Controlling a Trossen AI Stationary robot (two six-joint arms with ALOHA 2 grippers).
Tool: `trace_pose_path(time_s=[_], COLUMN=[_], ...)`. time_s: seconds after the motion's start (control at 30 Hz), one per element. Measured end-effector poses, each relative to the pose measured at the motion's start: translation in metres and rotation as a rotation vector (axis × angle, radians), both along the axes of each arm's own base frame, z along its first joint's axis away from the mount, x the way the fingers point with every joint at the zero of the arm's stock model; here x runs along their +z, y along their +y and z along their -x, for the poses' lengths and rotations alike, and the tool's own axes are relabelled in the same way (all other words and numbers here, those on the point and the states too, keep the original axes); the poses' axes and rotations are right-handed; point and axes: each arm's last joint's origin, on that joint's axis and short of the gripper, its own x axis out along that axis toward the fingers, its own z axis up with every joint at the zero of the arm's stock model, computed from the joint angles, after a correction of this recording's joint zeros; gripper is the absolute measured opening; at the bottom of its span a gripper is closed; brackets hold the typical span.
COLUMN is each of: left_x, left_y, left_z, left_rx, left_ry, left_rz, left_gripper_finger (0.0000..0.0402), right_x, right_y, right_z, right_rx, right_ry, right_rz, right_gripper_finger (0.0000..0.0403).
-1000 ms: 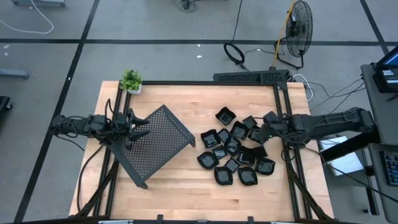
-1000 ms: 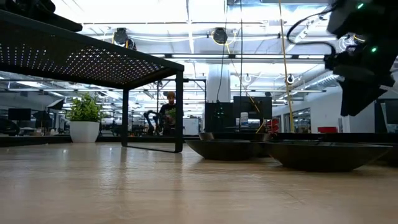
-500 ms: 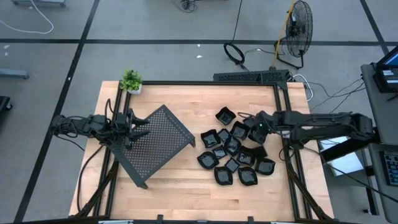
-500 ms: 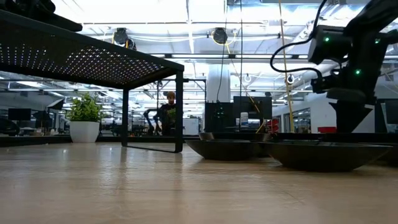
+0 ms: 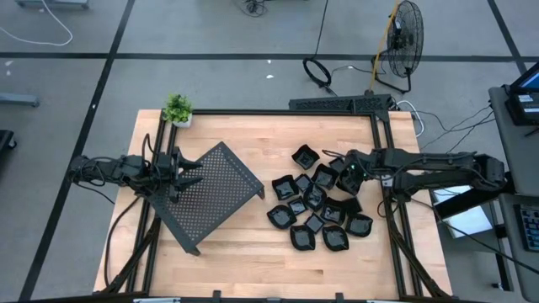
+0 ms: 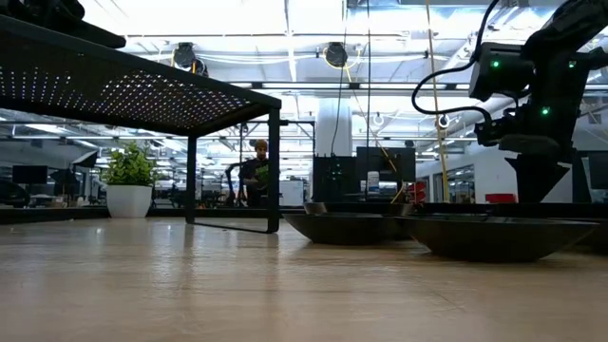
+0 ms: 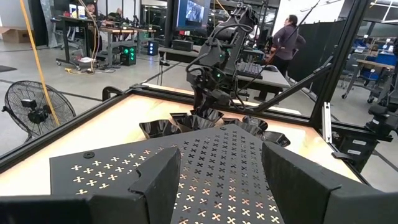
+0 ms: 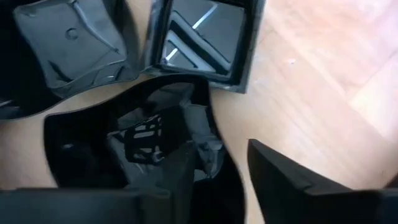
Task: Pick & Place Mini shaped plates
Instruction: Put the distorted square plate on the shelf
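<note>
- Right gripper (image 5: 344, 175): fingers (image 8: 273, 174) parted a moderate width, holding nothing, lowered over the far right part of the plate cluster; one finger sits above a glossy black dish, the other above bare counter (image 5: 244, 244).
- Mini shaped plates (image 5: 320, 202): about a dozen glossy black dishes, square, rounded and leaf-like, clustered directly beneath and around the right fingers on the right half of the counter, many touching or overlapping.
- Square plate (image 8: 205, 37): just ahead of the right fingers, beside a rounded-corner plate (image 8: 68, 43).
- Left gripper (image 5: 187, 171): fingers (image 7: 155, 180) spread wide, empty, over the edge of the perforated tray (image 5: 210, 194), well apart from the plates.
- Potted plant (image 5: 178, 109): far left corner of the counter.
</note>
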Motion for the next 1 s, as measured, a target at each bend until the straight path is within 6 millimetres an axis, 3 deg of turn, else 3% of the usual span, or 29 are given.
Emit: trace_pose_path(time_s=[0.47, 0.7, 1.0], left_x=[0.000, 0.000, 0.000], left_y=[0.000, 0.000, 0.000], left_z=[0.000, 0.000, 0.000], left_rx=[0.000, 0.000, 0.000], left_ry=[-0.001, 0.000, 0.000], left_rz=[0.000, 0.000, 0.000], left_gripper_finger=[0.0228, 0.0228, 0.0228], right_x=[0.000, 0.005, 0.041], right_y=[0.001, 0.001, 0.002], right_z=[-0.001, -0.003, -0.003], right_rx=[0.032, 0.060, 0.076], right_ry=[-0.013, -0.056, -0.243], right_rz=[-0.023, -0.023, 0.041], right_gripper_finger=[0.0007, 0.0002, 0.0000])
